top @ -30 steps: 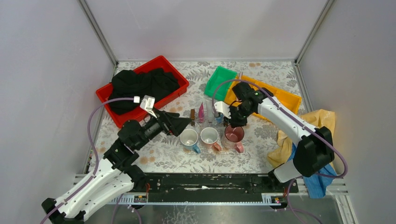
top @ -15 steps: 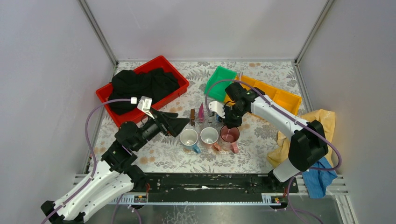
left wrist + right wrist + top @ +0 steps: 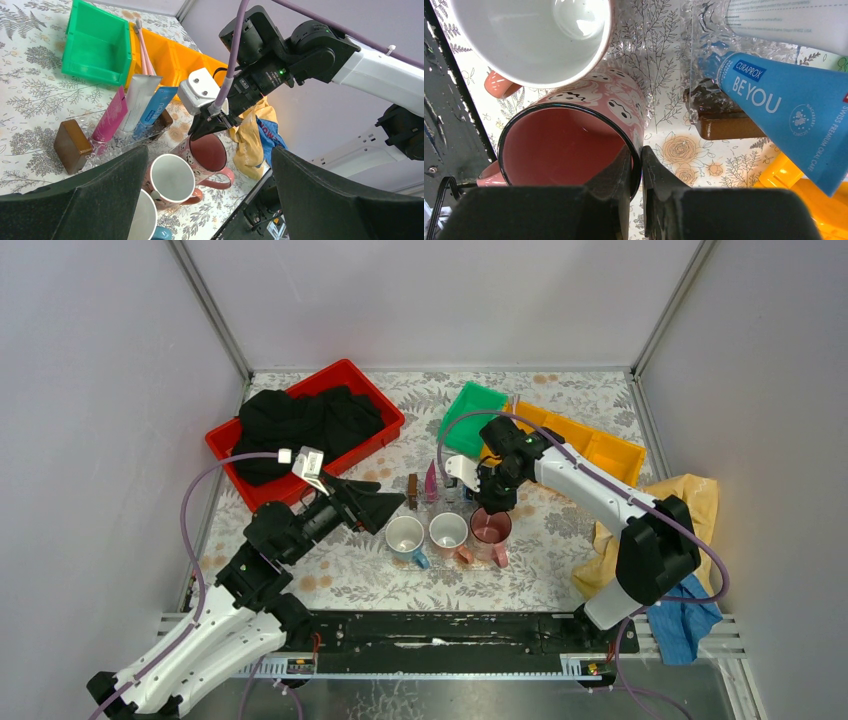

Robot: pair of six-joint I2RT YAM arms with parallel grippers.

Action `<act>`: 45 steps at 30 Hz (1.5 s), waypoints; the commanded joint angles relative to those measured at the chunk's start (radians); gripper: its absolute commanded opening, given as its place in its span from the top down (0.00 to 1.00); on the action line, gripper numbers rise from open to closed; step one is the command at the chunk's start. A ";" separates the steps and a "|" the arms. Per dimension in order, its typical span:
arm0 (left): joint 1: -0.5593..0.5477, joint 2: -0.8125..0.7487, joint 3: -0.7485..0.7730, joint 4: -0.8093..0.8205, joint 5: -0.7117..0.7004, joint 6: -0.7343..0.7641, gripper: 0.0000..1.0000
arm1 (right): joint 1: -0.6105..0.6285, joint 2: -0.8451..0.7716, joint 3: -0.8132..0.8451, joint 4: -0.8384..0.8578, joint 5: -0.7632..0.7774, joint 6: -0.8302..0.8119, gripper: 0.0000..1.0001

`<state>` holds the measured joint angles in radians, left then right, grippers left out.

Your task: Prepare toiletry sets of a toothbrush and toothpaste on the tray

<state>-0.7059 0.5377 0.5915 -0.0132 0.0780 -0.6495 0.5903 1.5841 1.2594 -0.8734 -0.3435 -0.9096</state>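
Observation:
Three mugs stand in a row: white-blue (image 3: 405, 536), pale pink (image 3: 449, 532) and dark pink (image 3: 490, 528). My right gripper (image 3: 493, 502) is shut on the dark pink mug's (image 3: 559, 150) far rim, one finger inside and one outside (image 3: 640, 150). Behind the mugs, magenta (image 3: 111, 115), white (image 3: 137, 100) and blue (image 3: 152, 110) toothpaste tubes lean on a clear tray (image 3: 664, 45). Pale pink toothbrushes (image 3: 142, 47) lie in the yellow bin (image 3: 170, 55). My left gripper (image 3: 390, 505) is open and empty, left of the mugs (image 3: 207, 160).
Brown blocks (image 3: 72, 145) sit by the tubes. A red bin with black cloth (image 3: 310, 425) is at the back left, and a green bin (image 3: 470, 410) stands beside the yellow one. Yellow (image 3: 690, 500) and blue (image 3: 690, 625) cloths lie at the right edge.
My right gripper has slid the dark pink mug a little left, close to the pale pink mug. My left gripper has stayed in place.

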 commanded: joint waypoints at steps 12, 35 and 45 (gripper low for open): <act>0.005 -0.005 0.011 0.015 -0.006 -0.002 0.00 | 0.019 -0.041 0.049 -0.006 -0.008 0.061 0.63; 0.012 0.162 0.190 0.019 -0.044 0.233 0.00 | -0.404 -0.325 0.082 0.036 -0.405 0.196 0.33; 0.282 0.387 0.408 0.024 0.187 0.344 0.00 | -0.527 -0.254 0.035 0.521 -0.334 0.696 0.34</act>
<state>-0.5480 0.8600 0.9333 -0.0219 0.1295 -0.3561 0.0662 1.2991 1.3083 -0.6201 -0.7200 -0.4541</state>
